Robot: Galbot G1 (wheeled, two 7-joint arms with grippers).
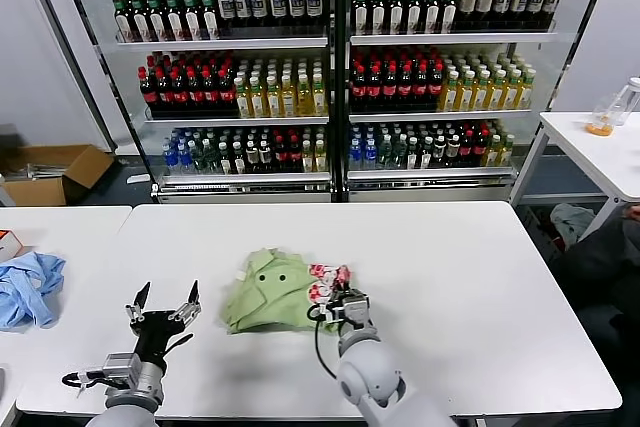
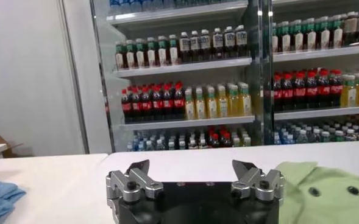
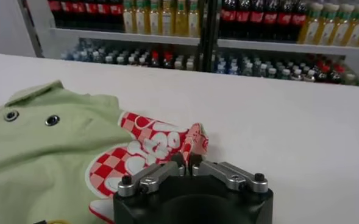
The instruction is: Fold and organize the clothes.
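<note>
Left gripper (image 1: 163, 304), fingers spread and empty, hovers near the bench's front edge, beside the crumpled T-shirt (image 1: 272, 289) lying mid-bench toward the front. Right gripper (image 1: 333, 299) pinches the shirt's checkered right-hand edge, making it the nearer arm.

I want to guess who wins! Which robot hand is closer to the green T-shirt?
Right. The right gripper is shut on the green T-shirt at its checkered edge; the left gripper hangs open beside it, apart.

White tables (image 1: 480, 277) stand before glass-fronted bottle shelves (image 1: 330, 77); a cardboard box (image 1: 50, 172) sits on the floor.
</note>
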